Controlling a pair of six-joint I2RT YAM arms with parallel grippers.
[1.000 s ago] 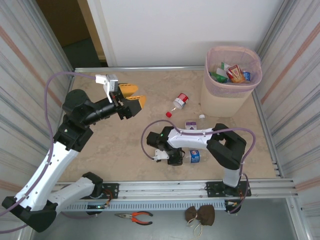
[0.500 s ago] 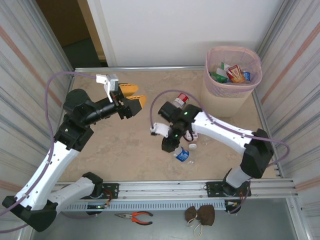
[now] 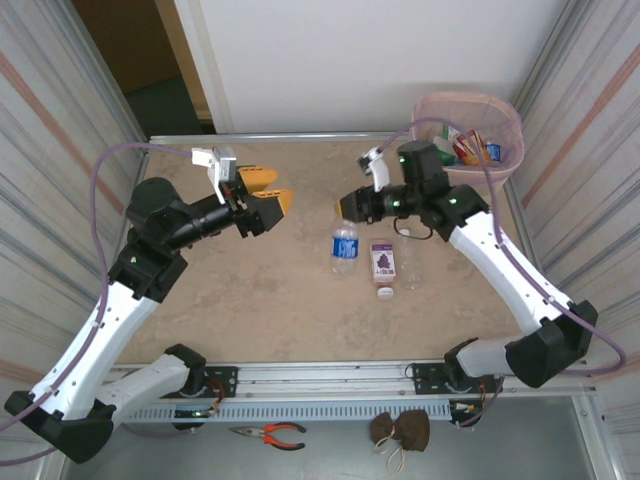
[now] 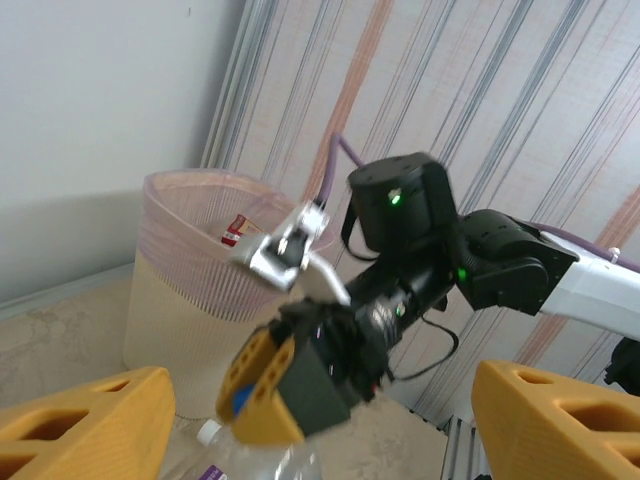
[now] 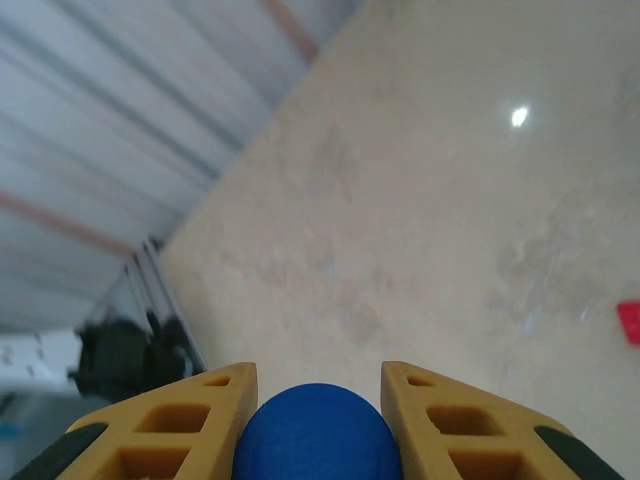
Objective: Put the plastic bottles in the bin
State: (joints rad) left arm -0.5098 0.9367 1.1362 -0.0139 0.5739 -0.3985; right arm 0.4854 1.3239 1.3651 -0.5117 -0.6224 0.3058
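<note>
Right end effector [image 3: 346,208] has risen, clamping a blue-capped bottle [image 3: 344,245]; left end effector [image 3: 268,190] gapes.

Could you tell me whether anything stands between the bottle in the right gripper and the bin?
Nothing visible does. The right gripper holds the bottle by its blue cap; the purple-labelled bottle and clear bottle lie flat, off the path to the bin.
</note>
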